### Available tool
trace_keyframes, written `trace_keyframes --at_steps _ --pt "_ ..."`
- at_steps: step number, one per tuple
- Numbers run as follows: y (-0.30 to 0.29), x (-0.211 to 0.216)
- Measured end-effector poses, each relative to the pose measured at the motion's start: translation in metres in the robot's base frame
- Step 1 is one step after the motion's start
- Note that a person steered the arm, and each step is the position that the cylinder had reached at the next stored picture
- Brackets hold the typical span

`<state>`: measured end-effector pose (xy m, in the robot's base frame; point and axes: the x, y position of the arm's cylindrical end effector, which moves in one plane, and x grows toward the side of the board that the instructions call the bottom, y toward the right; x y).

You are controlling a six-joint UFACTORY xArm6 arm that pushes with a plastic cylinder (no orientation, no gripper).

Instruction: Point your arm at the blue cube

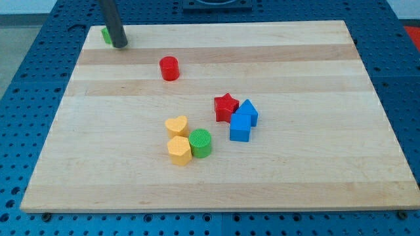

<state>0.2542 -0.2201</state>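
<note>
The blue cube [240, 127] sits right of the board's middle, touching a second blue block [249, 111] with a pointed top just above it. A red star [226, 107] touches these on their left. My tip [119, 44] is at the view's top left corner of the board, far up and left of the blue cube. It stands right next to a green block [105, 35] that is mostly hidden behind the rod.
A red cylinder [169, 68] stands in the upper middle. A yellow heart [176, 125], a yellow hexagonal block [179, 150] and a green cylinder [201, 143] cluster left of the blue cube. The wooden board [315, 177] lies on a blue perforated table.
</note>
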Motion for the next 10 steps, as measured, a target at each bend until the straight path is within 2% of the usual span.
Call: trace_keyframes --at_steps 3,5,6,7,8,10 --pt "-0.012 0.006" --pt "0.024 0.092" --pt "0.060 0.118" --pt "0.112 0.133" --pt "0.190 0.133" --pt "0.380 0.128"
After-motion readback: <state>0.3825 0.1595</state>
